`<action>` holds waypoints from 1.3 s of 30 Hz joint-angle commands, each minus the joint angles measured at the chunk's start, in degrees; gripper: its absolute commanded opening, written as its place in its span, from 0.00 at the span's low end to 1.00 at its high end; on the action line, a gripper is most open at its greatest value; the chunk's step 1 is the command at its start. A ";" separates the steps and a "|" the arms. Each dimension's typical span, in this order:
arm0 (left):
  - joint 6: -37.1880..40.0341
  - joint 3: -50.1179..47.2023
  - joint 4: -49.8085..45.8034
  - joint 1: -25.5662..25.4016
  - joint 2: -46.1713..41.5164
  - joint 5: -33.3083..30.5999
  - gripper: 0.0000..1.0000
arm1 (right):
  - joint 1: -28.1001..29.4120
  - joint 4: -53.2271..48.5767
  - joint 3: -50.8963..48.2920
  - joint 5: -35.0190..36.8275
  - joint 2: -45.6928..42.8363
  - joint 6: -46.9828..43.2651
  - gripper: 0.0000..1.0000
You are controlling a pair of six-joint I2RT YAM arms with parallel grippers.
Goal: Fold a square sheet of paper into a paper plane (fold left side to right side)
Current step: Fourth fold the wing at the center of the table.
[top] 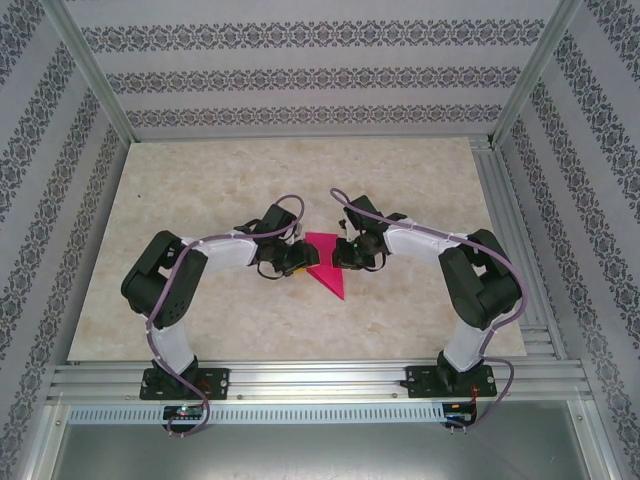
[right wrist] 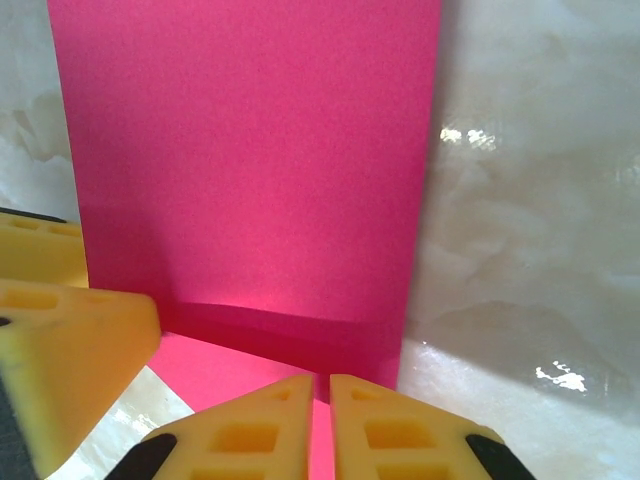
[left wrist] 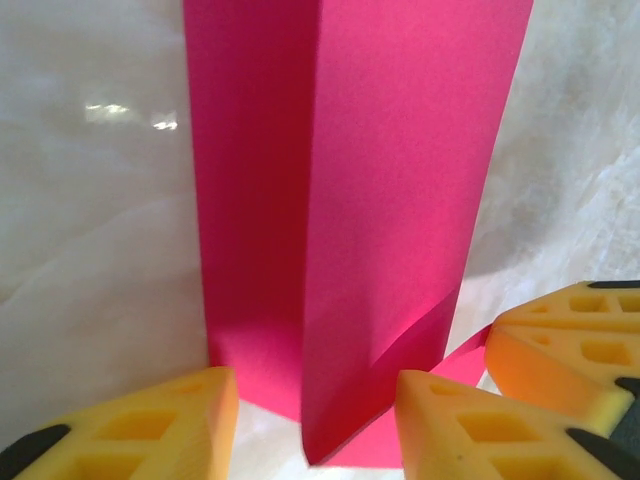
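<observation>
The magenta sheet of paper lies mid-table as a pointed wedge, its tip toward the near edge. My left gripper is at its left edge and my right gripper at its right. In the left wrist view a folded flap of the paper stands up, and its lower corner sits between the wide-apart fingers of the left gripper. The right gripper is slightly open at the paper's near edge, with pink showing in the slit between its fingers. The other arm's yellow finger is close beside it.
The tabletop is pale marble-patterned. Aluminium rails run along the near edge and the right side, with patterned walls all round. The two arms arch inward, their wrists nearly meeting over the paper.
</observation>
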 commanded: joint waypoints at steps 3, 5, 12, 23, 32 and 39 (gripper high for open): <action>-1.22 2.52 3.09 -1.16 1.08 1.19 0.38 | -0.48 0.85 -0.15 0.80 0.92 -0.96 0.13; -1.22 2.71 2.96 -1.24 1.16 1.19 0.34 | -0.45 0.76 -0.07 0.90 0.92 -0.98 0.13; -1.31 2.53 2.41 -1.29 0.66 0.75 0.21 | -0.53 0.21 0.54 2.49 -0.28 -1.83 0.17; -1.21 2.75 1.20 -1.40 0.05 0.00 0.14 | 0.55 -1.76 -2.45 12.20 -11.78 -6.74 0.39; -1.13 3.18 0.29 -1.79 0.09 -0.63 0.12 | 6.48 -1.19 -10.92 26.92 -25.41 -8.49 0.59; -0.78 3.50 -0.57 -1.88 0.01 -1.00 0.12 | 7.13 3.11 -19.50 30.51 -36.89 -9.09 0.98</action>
